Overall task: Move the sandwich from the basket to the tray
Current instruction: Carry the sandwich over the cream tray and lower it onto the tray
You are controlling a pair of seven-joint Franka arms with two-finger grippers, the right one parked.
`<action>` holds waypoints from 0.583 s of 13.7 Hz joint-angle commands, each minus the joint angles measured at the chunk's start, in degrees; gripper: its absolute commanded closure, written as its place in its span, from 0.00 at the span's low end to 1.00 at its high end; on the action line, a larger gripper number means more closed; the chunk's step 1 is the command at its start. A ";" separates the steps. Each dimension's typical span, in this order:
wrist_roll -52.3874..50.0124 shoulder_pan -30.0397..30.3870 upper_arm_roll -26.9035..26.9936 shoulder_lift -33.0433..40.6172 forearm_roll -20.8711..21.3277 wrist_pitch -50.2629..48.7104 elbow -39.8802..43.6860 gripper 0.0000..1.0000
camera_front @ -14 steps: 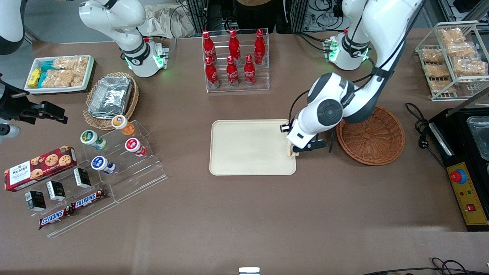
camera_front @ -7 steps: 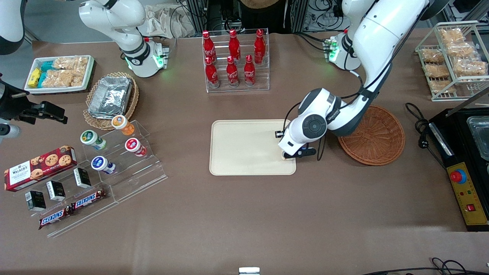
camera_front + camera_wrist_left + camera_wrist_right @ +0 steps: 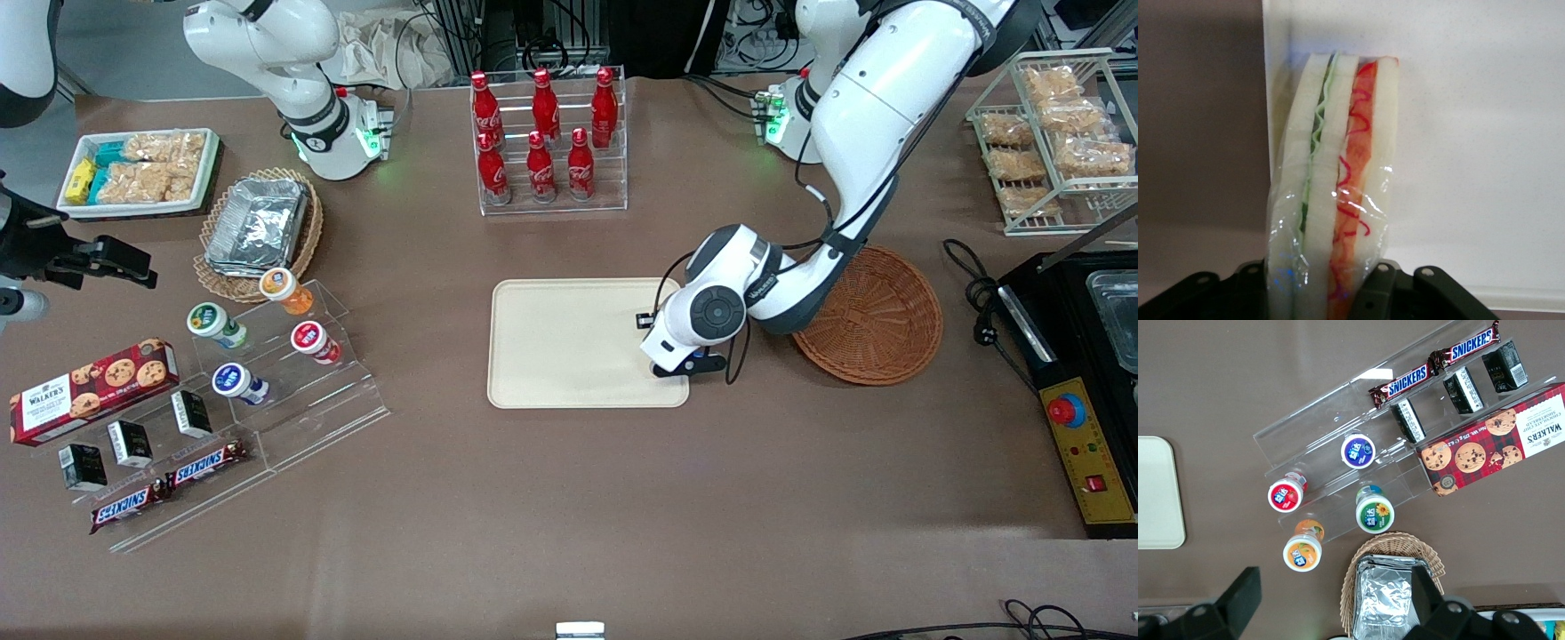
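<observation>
The left arm's jaws (image 3: 680, 366) grip the plastic-wrapped triangular white-bread sandwich (image 3: 1333, 193) by one end, its long axis running straight out from them, low over the flat cream-beige rectangular tray (image 3: 569, 342), at the tray corner nearest the round reddish-brown wicker basket (image 3: 876, 320) on the bench; releasing it remains

The left arm reaches down from its base, elbow raised and forearm bent low, wrist angled steeply downward; its tool (image 3: 679, 366) sits at the tray's (image 3: 569, 342) corner nearest the basket (image 3: 876, 320), fingers (image 3: 1386, 293) clamped on the upright wrapped sandwich (image 3: 1335, 180).
</observation>
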State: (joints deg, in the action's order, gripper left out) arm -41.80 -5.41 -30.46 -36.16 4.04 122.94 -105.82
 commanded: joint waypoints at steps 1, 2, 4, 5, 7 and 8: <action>-1.53 -0.74 0.14 -0.58 1.23 -0.33 1.76 0.14; -1.53 -0.74 0.14 -0.40 1.23 -0.33 1.76 0.01; -1.88 -0.21 0.14 0.48 1.23 -0.94 1.76 0.01; -1.88 -0.04 0.14 1.79 1.14 -1.30 1.93 0.01; -1.71 0.14 0.14 4.68 1.06 -3.13 2.20 0.01; -1.45 1.10 0.14 6.27 1.06 -4.89 2.55 0.01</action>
State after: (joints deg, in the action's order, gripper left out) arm -42.27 -5.09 -30.41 -34.27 4.35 121.52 -103.38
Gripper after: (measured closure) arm 0.004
